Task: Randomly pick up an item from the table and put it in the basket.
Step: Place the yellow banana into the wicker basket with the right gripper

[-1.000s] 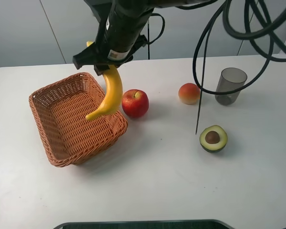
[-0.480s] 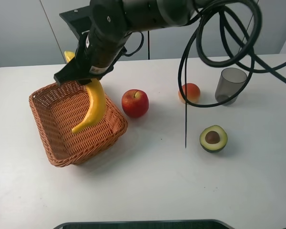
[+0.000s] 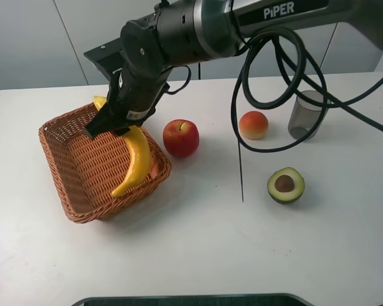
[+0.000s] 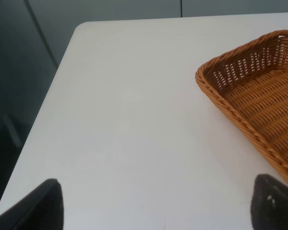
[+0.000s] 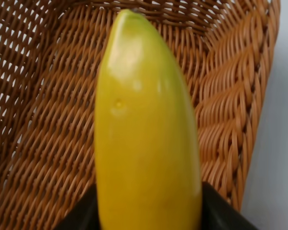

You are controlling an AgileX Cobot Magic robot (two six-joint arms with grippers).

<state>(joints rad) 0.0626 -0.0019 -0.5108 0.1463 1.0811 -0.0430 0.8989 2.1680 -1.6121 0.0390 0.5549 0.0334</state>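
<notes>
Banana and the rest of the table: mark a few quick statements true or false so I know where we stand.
The right claw grips the banana over the basket. True.
The red apple lies in the basket. False: it sits on the table, beside the basket.
The halved avocado lies cut side up, pit showing. True.
The grey cup has tipped over. False: it stands upright.

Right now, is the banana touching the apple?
Apart. The high view shows the banana over the basket, with the basket's rim between it and the apple.
</notes>
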